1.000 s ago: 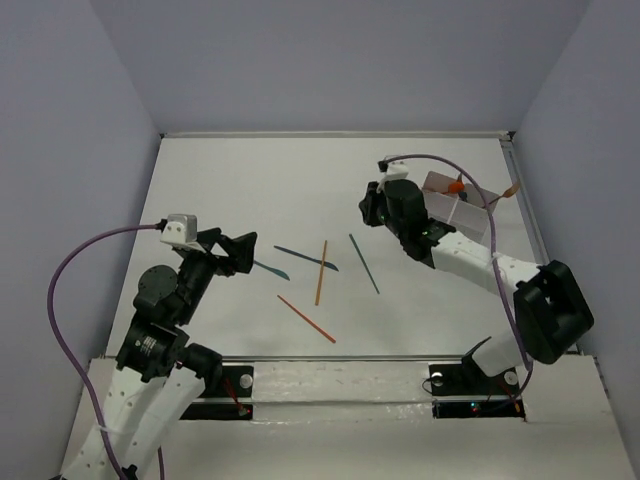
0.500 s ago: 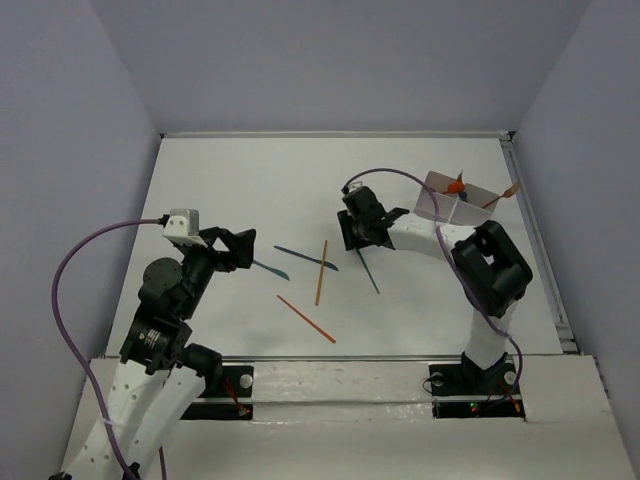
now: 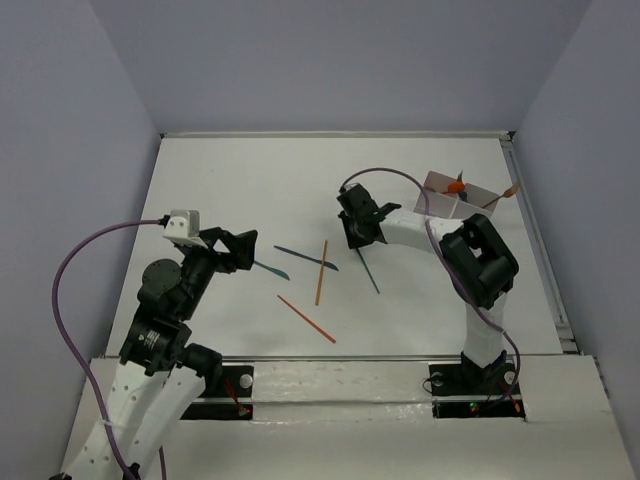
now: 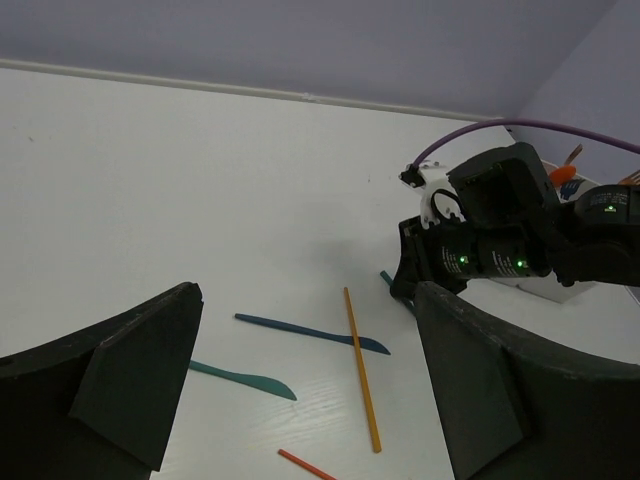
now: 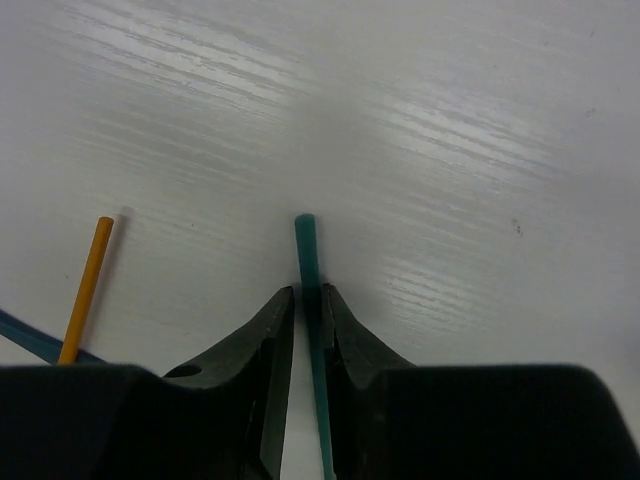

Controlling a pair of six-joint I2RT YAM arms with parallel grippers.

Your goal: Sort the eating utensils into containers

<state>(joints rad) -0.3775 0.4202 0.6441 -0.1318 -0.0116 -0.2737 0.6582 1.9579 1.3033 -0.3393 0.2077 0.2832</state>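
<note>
Teal stick (image 5: 305, 250) is pinched near one end between the almost-closed jaws of the right gripper (image 5: 308, 296); left gripper (image 4: 305, 295) is held wide open, nothing gripped.

Teal stick (image 5: 305, 245): thin, flat on the table, pinched between the right gripper (image 5: 305, 291) jaws, tip poking just past them. Orange stick (image 5: 88, 285): flat, just left of that gripper, crossing the dark blue utensil (image 3: 305, 258). Teal knife (image 3: 270, 269): flat, just beside the left gripper (image 3: 245, 247). Red-orange stick (image 3: 306, 318): flat, apart from both grippers, toward the bases. White container (image 3: 468, 205): right of the right gripper, apart from it, with an orange spoon (image 3: 456, 185) tilted inside.
</note>
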